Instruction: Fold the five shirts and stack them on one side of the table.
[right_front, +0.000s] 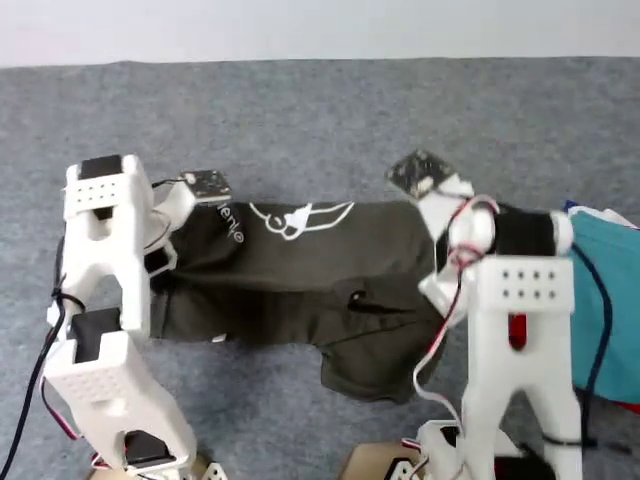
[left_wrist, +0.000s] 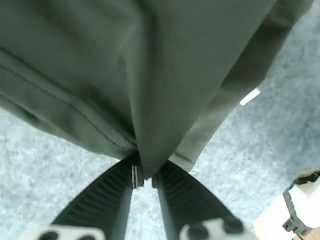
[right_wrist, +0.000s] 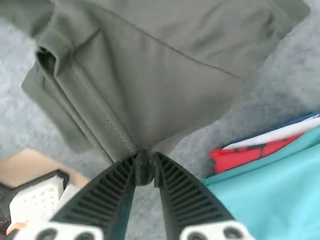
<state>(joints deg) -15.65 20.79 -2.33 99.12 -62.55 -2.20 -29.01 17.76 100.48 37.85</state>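
A dark olive shirt (right_front: 300, 285) with a white graphic lies stretched across the middle of the grey table, partly folded lengthwise. My left gripper (right_front: 168, 248) holds its left end; in the left wrist view the left gripper (left_wrist: 143, 179) is shut on a pinched fold of the olive shirt (left_wrist: 150, 75). At the shirt's right end, by the seam and sleeve, my right gripper (right_front: 440, 235) is likewise clamped; in its own wrist view the right gripper (right_wrist: 144, 169) is shut on the olive shirt (right_wrist: 165, 75).
A pile of other shirts sits at the right edge, with a teal shirt (right_front: 612, 300) (right_wrist: 270, 200) on top and red fabric (right_wrist: 240, 150) under it. A brown board (right_front: 375, 462) lies at the front by the right arm's base. Grey carpet stretches behind the shirt.
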